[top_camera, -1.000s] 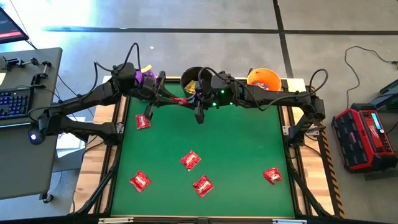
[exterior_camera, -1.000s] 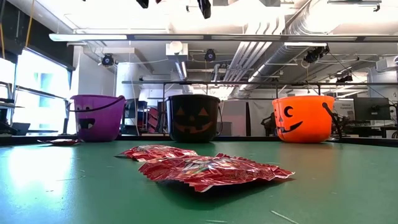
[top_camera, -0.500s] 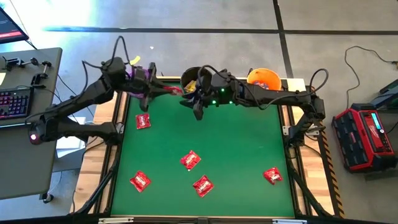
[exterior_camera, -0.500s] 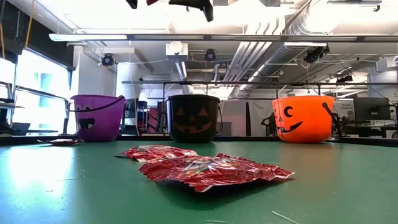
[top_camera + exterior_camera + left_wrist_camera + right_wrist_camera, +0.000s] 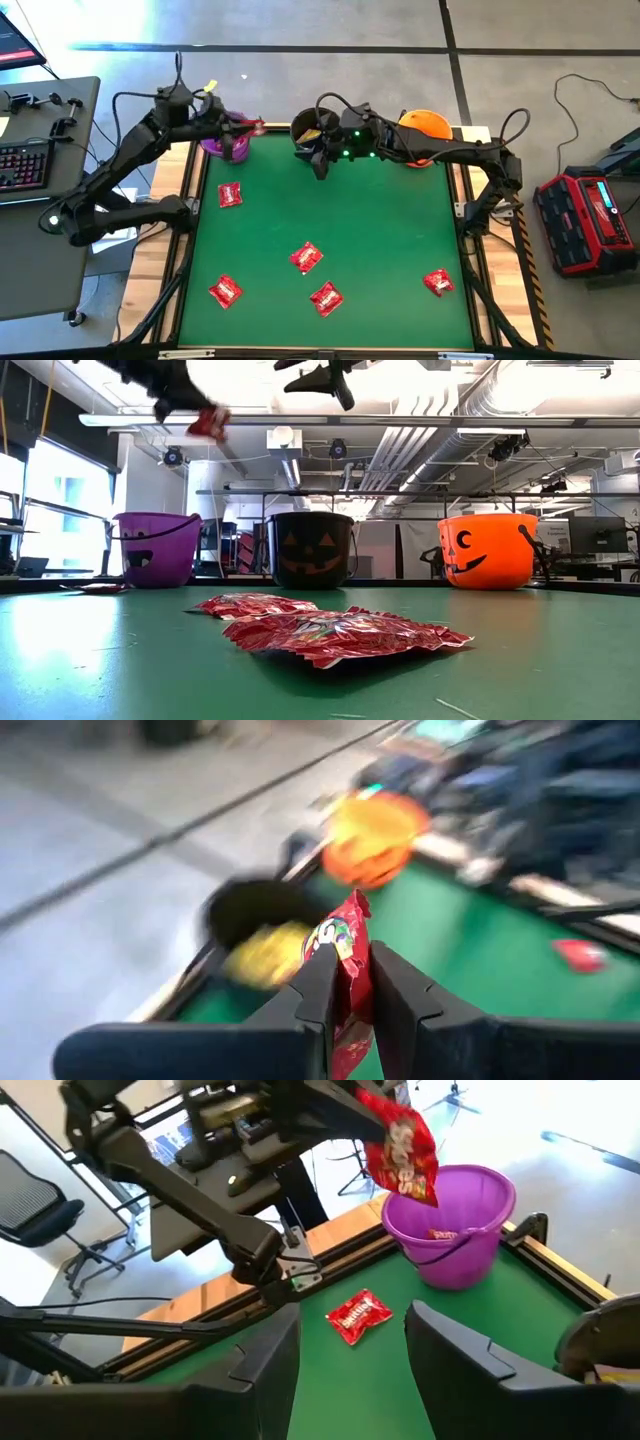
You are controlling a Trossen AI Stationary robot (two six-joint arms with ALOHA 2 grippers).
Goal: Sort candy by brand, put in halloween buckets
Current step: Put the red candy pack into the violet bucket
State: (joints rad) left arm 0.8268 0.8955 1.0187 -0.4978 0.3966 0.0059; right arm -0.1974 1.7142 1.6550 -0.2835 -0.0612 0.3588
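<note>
The left end effector (image 5: 375, 1110) is pinching 1 red packet (image 5: 405, 1152) between nearly closed fingers, hanging above the purple bucket (image 5: 226, 146). The right end effector (image 5: 318, 165) is standing open and empty beside the black bucket (image 5: 308, 128). 5 red packets are lying on the green surface (image 5: 380, 250).

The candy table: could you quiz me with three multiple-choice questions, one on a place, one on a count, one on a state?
1. The held red packet hangs above which bucket?
A. purple
B. black
C. orange

2. How many red packets lie on the green table?
A. three
B. five
C. seven

3. The right gripper is:
A. clamping a packet
B. open and empty
C. inside a bucket

Answers: 1 A, the left gripper holds it over the purple bucket. 2 B, the high view shows five. 3 B, its fingers stand apart with nothing between.
</note>
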